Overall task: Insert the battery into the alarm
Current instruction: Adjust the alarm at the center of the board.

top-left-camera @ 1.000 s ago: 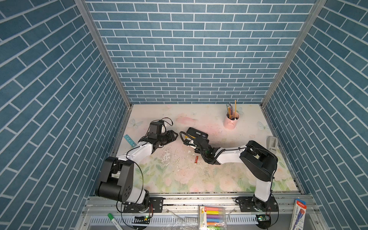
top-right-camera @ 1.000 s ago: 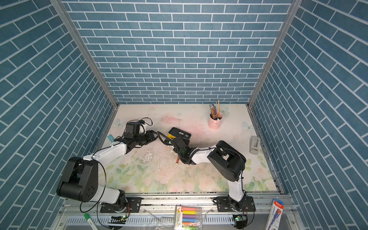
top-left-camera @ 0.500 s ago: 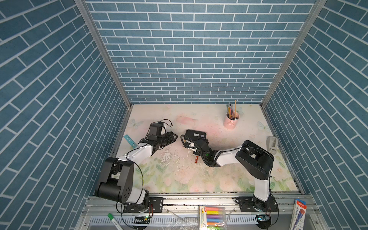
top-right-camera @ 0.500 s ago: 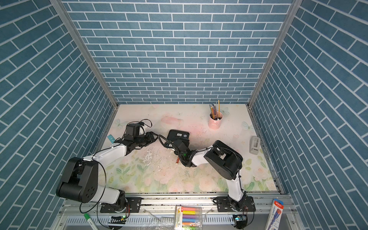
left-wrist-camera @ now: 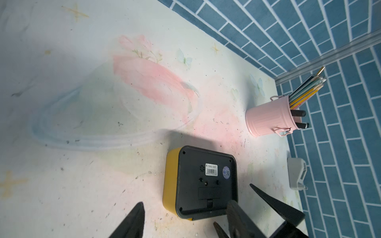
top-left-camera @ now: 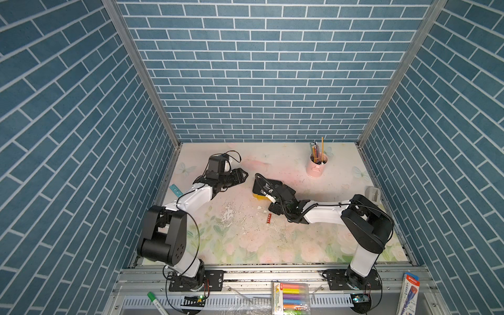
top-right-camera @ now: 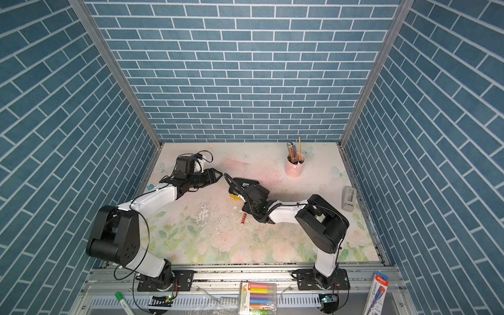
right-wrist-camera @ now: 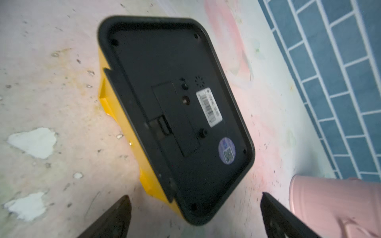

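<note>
Right gripper [right-wrist-camera: 195, 195] released, fingers [right-wrist-camera: 115, 216] splayed wide, grasping nothing; it hovers low over the alarm [right-wrist-camera: 175, 103], reaching in from about 4 o'clock of it in both top views; whether it touches the alarm cannot be told. Left gripper [top-left-camera: 243, 174] likewise released and empty, fingers [left-wrist-camera: 134, 220] apart; it sits just off the alarm at 9 to 10 o'clock, a small gap between them.

Alarm lies face down on the tabletop [top-left-camera: 272, 245], near centre; black back panel up, yellow body beneath; barcode label and round blue sticker on the panel; battery cover looks in place, latch visible.

Battery [top-left-camera: 269, 218] loose on the tabletop at 6 o'clock of the alarm, apart from it, near the right wrist, in neither gripper; red, long axis roughly toward 12 o'clock.

Pink pencil cup [top-left-camera: 315, 169] upright at 2 o'clock of the alarm, well apart, pencils and pens in it; small grey-white plastic piece [top-left-camera: 374, 194] at the tabletop's 3 o'clock edge; teal strip [top-left-camera: 176, 190] at the 9 o'clock edge; worn white patches [top-left-camera: 227, 214] in the floral surface at 7 o'clock of the alarm; marker pack [top-left-camera: 290, 298] and green marker pen [top-left-camera: 157, 306] on the front rail, off the tabletop.
</note>
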Robot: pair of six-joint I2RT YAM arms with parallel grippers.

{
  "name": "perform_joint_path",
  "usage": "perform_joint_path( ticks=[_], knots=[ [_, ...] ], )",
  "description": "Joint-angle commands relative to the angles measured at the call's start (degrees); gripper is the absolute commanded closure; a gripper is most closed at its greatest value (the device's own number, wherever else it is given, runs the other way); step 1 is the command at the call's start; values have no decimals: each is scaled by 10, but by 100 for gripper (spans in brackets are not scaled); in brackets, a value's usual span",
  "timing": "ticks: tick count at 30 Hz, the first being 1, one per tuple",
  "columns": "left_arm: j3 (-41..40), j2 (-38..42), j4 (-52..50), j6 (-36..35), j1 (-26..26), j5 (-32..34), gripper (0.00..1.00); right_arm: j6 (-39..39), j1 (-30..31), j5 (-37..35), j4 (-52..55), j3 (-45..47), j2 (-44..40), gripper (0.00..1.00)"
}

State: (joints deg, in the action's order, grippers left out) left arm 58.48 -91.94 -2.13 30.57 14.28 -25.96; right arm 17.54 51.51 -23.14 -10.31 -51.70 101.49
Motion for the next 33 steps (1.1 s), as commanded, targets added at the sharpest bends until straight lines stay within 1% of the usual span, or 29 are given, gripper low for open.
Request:
perform_joint_path(
  ticks=[1,5,8,11,14,17,19,24,29,33],
  knots=[
    [72,-69,-42,-48,18,-28,32,-106,-23,40,76,-19,-24,2],
    [185,-159,-83,-93,39,-52,27,-132,-38,45,109,-43,-2,2],
    [265,-229,-110,-116,44,-78,25,-153,-44,63,118,-51,6,2],
    [318,-281,-132,-131,44,-100,25,-170,-49,82,121,-53,7,2],
    [343,-314,-149,-147,45,-117,25,-170,-49,111,115,-47,4,2],
    [342,-329,-144,-148,47,-138,25,-170,-50,140,118,-45,6,2],
    [330,-329,-130,-144,48,-151,25,-176,-52,146,118,-49,10,2],
    [289,-312,-93,-140,50,-189,26,-203,-64,113,173,-97,46,3],
    [255,-294,-76,-141,49,-217,27,-230,-93,120,190,-99,44,3],
    [220,-273,-61,-137,50,-219,28,-236,-106,114,217,-119,55,3]
  ],
)
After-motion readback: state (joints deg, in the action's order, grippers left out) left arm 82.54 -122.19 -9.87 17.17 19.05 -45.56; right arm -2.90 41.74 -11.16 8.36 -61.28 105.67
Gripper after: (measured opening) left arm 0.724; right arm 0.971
